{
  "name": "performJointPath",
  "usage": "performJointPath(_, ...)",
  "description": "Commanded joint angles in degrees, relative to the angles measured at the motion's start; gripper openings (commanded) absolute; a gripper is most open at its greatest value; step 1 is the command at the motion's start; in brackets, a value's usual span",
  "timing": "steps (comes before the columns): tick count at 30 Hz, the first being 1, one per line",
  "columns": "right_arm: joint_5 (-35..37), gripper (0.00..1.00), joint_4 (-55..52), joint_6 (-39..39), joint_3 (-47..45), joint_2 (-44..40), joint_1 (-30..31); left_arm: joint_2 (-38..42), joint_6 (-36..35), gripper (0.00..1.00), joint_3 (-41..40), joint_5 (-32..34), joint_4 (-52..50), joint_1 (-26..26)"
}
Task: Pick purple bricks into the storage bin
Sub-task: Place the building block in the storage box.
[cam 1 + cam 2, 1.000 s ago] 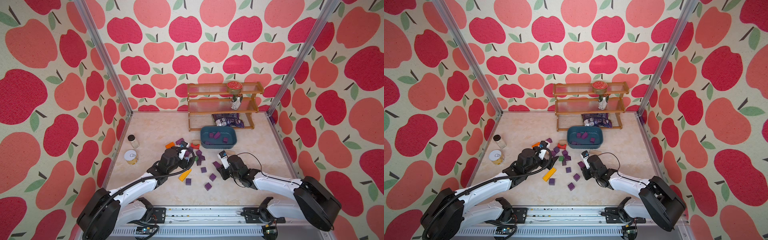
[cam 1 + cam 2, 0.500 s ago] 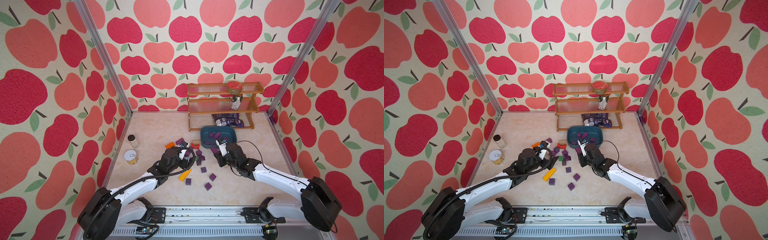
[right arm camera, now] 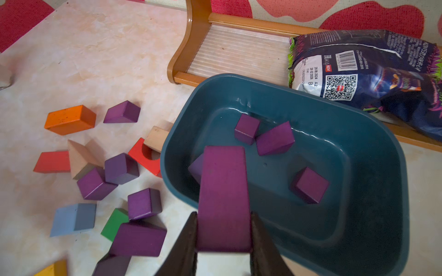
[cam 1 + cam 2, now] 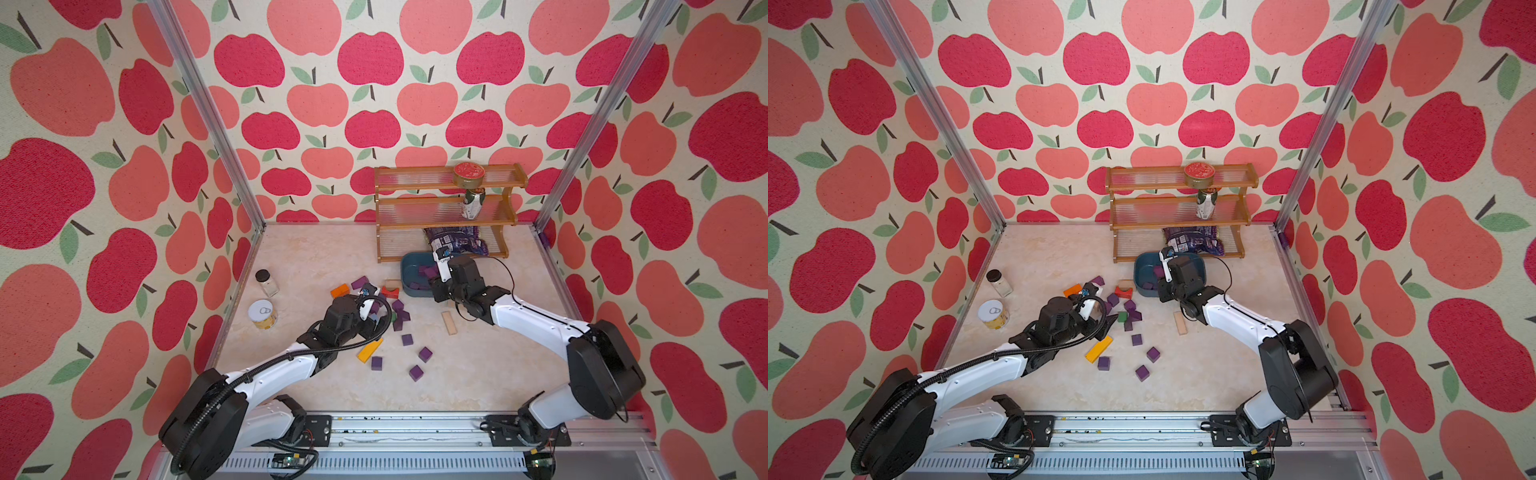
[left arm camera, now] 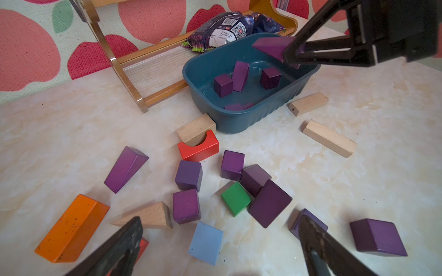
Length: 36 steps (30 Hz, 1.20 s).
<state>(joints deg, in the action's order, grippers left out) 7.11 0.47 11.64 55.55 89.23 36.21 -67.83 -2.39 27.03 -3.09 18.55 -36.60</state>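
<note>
Purple brick (image 3: 223, 198) between right fingers (image 3: 184, 246)

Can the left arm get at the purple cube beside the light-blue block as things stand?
Probably yes: the left gripper is open just short of the purple cube, whose top is uncovered. The wooden wedge crowds one side, so a jaw may nudge it.

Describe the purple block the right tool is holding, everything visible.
The purple block is a long, dark purple piece, painted wood by its look, with a broad matte face; it looks wedge-tapered in the left wrist view. The right tool is shut on its near end, one finger on each long side. It juts out, raised over the storage bin; nothing else appears to touch it.
</note>
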Motion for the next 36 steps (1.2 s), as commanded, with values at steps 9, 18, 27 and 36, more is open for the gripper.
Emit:
performJointPath(9, -5.5, 0.50, -4.4, -1.2, 16.4, 14.7, -1.6, -1.8, 0.4, 0.99, 1.5, -1.1, 0.7, 0.4)
performJointPath(18, -4.0, 0.68, -3.4, 0.7, 14.4, 12.0, -1.6, -1.4, 0.9, 0.99, 1.9, -2.3, 0.1, 0.4)
performJointPath(27, -2.7, 0.68, -4.6, 3.9, 6.0, 3.7, 0.9, 1.5, 1.6, 0.99, 1.5, -3.3, -0.5, 0.4)
performJointPath(36, 0.1, 0.71, -9.7, 7.2, -3.2, -9.1, 6.8, 2.9, 2.4, 0.99, 1.4, -5.1, -0.5, 0.3)
